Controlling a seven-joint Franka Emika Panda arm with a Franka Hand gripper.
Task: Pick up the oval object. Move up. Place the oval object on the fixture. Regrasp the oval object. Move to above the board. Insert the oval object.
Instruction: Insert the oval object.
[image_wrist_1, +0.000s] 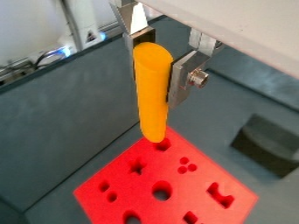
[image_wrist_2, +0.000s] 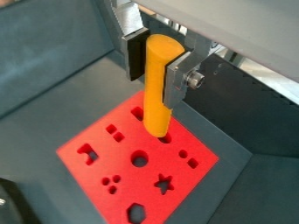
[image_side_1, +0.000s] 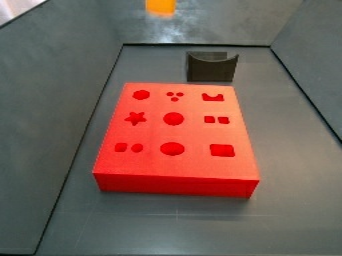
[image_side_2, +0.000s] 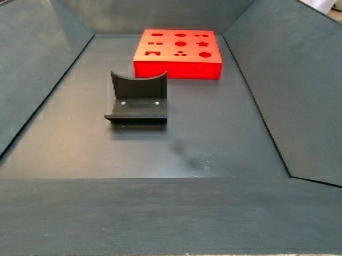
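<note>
- i have the gripper (image_wrist_1: 158, 52) clamped on the oval object (image_wrist_1: 153, 92) — in both wrist views the silver fingers (image_wrist_2: 176, 74) press its upper part from either side, and the yellow-orange peg (image_wrist_2: 159, 87) hangs straight down from them with its long axis vertical.
- the relation that matters: the board (image_wrist_1: 163, 188) lies directly below the peg's free lower end, well apart from it, so i judge the coming move to be a descent, with the peg's tip lined up over the matching oval recess. from the wrist views the tip appears to sit over the board's far corner region, but i cannot tell which recess it is over.
- in a side view only the bottom of the peg (image_side_1: 160, 6) shows at the top edge of the picture, high above the floor and beyond the board (image_side_1: 175, 135) — the gripper itself is out of that view.
- the board's top carries a grid of shaped recesses — star, circles, squares — and nothing lies in them or on the slab, so nothing blocks the way down.
- the fixture (image_side_1: 210, 66) stands on the floor just beyond the board in a side view, empty, its notch facing up; in a wrist view it shows as a dark block (image_wrist_1: 271, 144) off to the side of the board, well clear of the peg's path.
- farthest out, the dark floor and sloping bin walls (image_side_2: 40, 90) surround everything; the fixture (image_side_2: 138, 97) sits between the other side camera and the board (image_side_2: 179, 52).
</note>
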